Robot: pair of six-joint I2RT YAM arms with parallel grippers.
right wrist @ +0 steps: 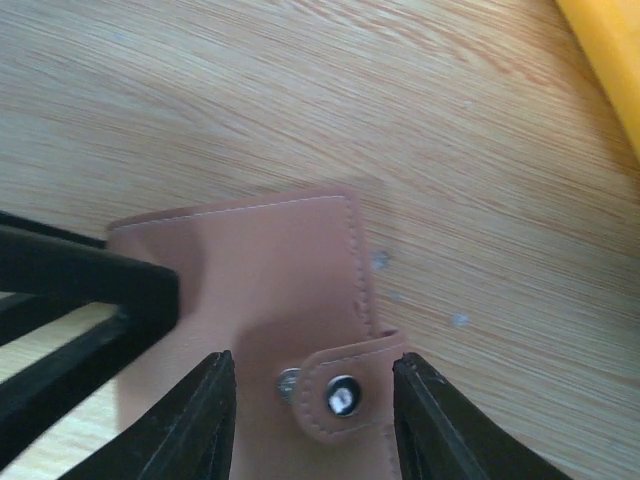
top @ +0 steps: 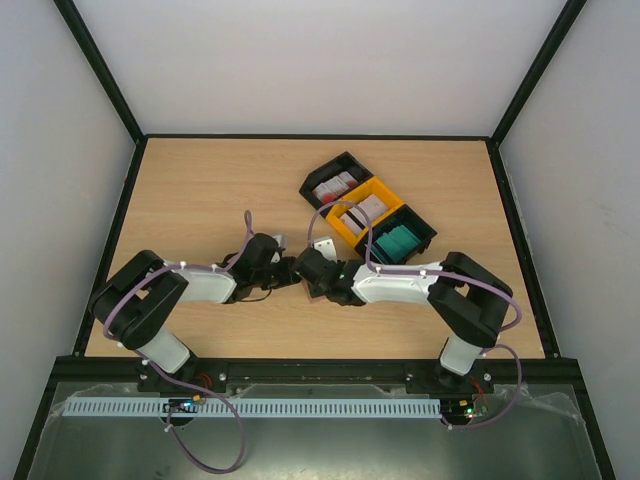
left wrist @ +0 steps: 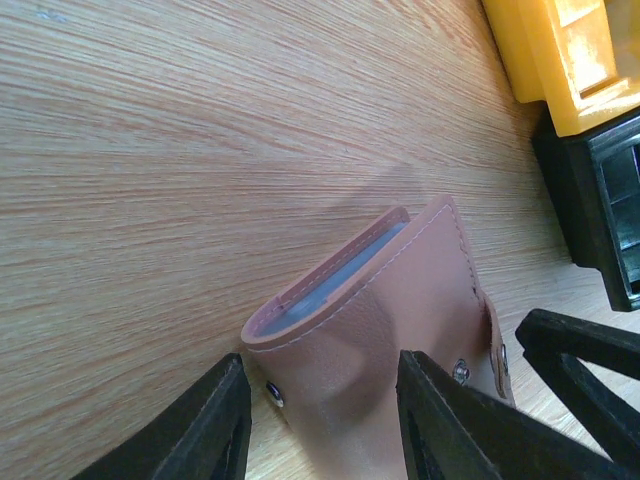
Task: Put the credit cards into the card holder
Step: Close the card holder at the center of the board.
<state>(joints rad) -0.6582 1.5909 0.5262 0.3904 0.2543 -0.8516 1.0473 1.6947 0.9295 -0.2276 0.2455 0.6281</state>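
Observation:
The reddish-brown card holder point(left wrist: 390, 330) lies folded on the table, with a grey card edge point(left wrist: 335, 275) showing in its open end. My left gripper point(left wrist: 325, 430) is open, its fingers either side of the holder's folded end. My right gripper point(right wrist: 315, 430) is open over the holder point(right wrist: 260, 280), its fingers straddling the snap tab point(right wrist: 343, 395). In the top view the two grippers point(top: 285, 270) point(top: 308, 272) meet at mid-table and hide the holder. Credit cards sit in three trays: red-and-white point(top: 335, 186), whitish-grey point(top: 362, 210), teal point(top: 398, 242).
The trays stand in a diagonal row behind and to the right of the grippers: black point(top: 318, 176), yellow point(top: 385, 192), black point(top: 424, 230). A small whitish-grey plate on my right gripper shows by the yellow tray. A dark frame edges the table point(top: 200, 180).

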